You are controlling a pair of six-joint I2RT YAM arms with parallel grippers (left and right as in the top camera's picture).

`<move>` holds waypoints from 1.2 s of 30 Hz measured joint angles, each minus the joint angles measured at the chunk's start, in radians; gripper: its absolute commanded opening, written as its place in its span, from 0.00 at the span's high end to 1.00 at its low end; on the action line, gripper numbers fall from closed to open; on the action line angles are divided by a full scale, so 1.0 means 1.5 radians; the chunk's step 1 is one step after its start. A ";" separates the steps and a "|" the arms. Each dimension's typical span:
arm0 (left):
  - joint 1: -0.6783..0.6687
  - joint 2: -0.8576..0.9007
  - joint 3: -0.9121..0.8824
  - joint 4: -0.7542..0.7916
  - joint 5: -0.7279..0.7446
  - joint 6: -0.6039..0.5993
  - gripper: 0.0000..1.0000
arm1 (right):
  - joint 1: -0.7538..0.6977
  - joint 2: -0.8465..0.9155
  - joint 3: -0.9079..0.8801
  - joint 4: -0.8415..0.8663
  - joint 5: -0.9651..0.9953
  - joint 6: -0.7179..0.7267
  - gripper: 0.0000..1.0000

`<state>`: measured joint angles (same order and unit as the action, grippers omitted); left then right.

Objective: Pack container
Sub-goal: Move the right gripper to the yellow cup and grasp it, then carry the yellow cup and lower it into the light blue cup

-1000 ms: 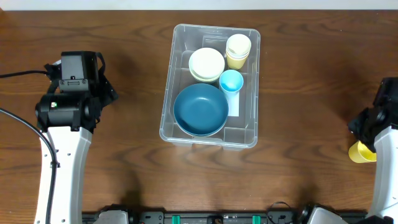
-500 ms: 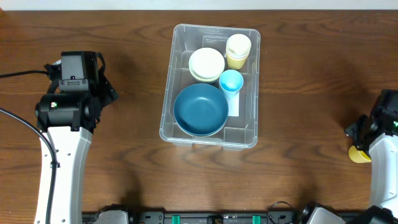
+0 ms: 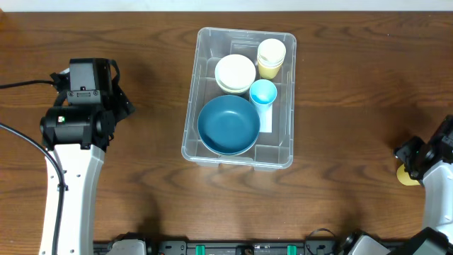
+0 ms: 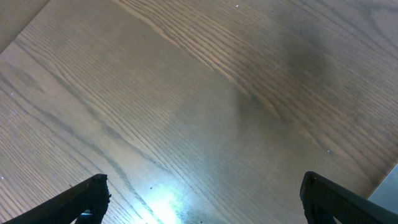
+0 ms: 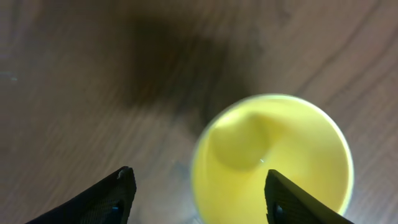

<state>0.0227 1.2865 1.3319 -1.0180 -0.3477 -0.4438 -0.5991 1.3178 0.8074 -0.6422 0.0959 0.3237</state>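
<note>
The container (image 3: 190,120), a clear plastic bin, stands at the table's middle. Inside it are a blue bowl (image 3: 228,125), cream bowls (image 3: 235,73), stacked pale yellow cups (image 3: 271,57) and a light blue cup (image 3: 262,93). A yellow cup (image 5: 273,162) stands upright on the wood at the far right, mostly hidden under my right arm in the overhead view (image 3: 407,175). My right gripper (image 5: 198,186) hangs open just above it; its right finger overlaps the cup's rim, its left finger stands clear over bare wood. My left gripper (image 4: 204,193) is wide open over bare table, left of the container.
My left arm (image 3: 74,127) stands at the left side with a black cable (image 3: 21,85) trailing off the edge. The table's right edge lies close to the yellow cup. A white label (image 3: 267,117) lies on the container's floor.
My right arm has come down toward the yellow cup, covering more of it, and its jaws have spread wider. The left arm has not moved.
</note>
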 measured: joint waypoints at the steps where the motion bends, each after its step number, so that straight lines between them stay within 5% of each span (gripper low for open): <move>1: 0.000 0.000 0.000 0.000 0.000 0.000 0.02 | 0.000 0.003 0.000 0.005 -0.005 -0.004 0.39; 10: 0.000 0.000 0.000 0.000 0.000 0.000 0.02 | 0.000 0.082 0.000 0.031 -0.018 -0.020 0.53; 15: 0.000 0.000 0.000 0.000 0.000 0.000 0.02 | 0.000 0.121 -0.001 0.042 -0.022 -0.029 0.76; 23: 0.000 0.000 0.000 0.000 0.000 0.000 0.02 | 0.001 0.120 -0.001 0.037 -0.023 -0.033 0.98; 36: 0.000 0.000 0.000 0.000 0.000 0.000 0.02 | 0.124 0.045 0.045 -0.019 -0.106 -0.037 0.99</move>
<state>0.0227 1.2865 1.3319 -1.0180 -0.3473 -0.4438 -0.4137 1.3846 0.8742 -0.6708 -0.0628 0.2687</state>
